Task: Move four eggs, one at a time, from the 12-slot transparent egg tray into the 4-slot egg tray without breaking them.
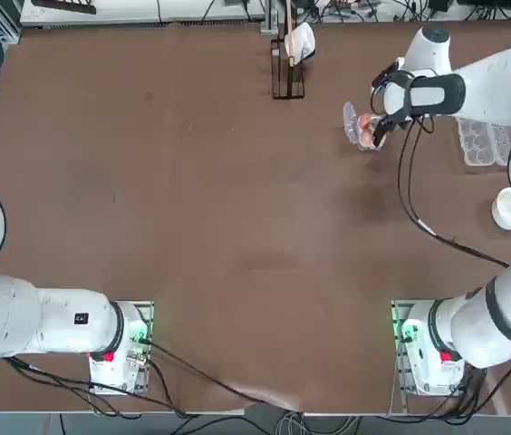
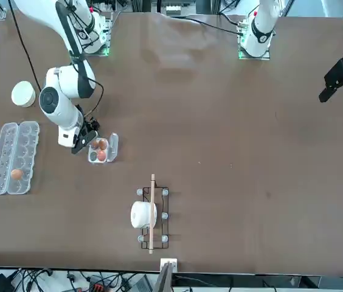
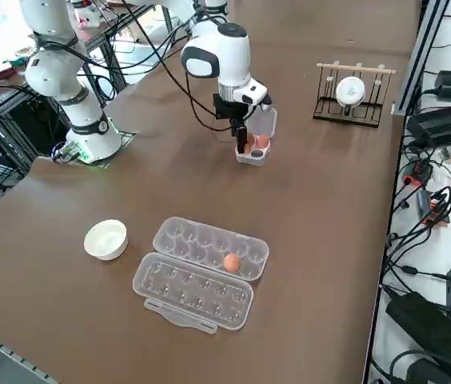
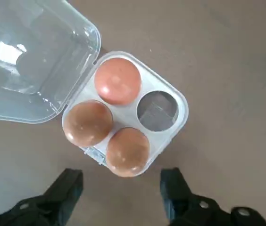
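Observation:
The small square 4-slot egg tray (image 4: 181, 107) lies with its lid flap (image 4: 34, 61) folded open. Three orange-brown eggs (image 4: 118, 81) (image 4: 87, 122) (image 4: 128, 150) fill three cups, and one cup (image 4: 157, 109) holds nothing. My right gripper (image 4: 123, 188) hovers just above the tray's edge, open, with nothing between its fingers (image 4: 69, 186). From the side, the gripper (image 3: 241, 132) stands over the small tray (image 3: 253, 150). The 12-slot transparent egg tray (image 3: 201, 268) lies open near the table's right edge with one egg (image 3: 231, 262) in a cup.
A white bowl (image 3: 105, 238) sits beside the long carton. A wire rack with a white cup (image 3: 352, 92) stands at the far edge of the table. In the front view the carton (image 2: 12, 157) and small tray (image 2: 101, 150) lie apart.

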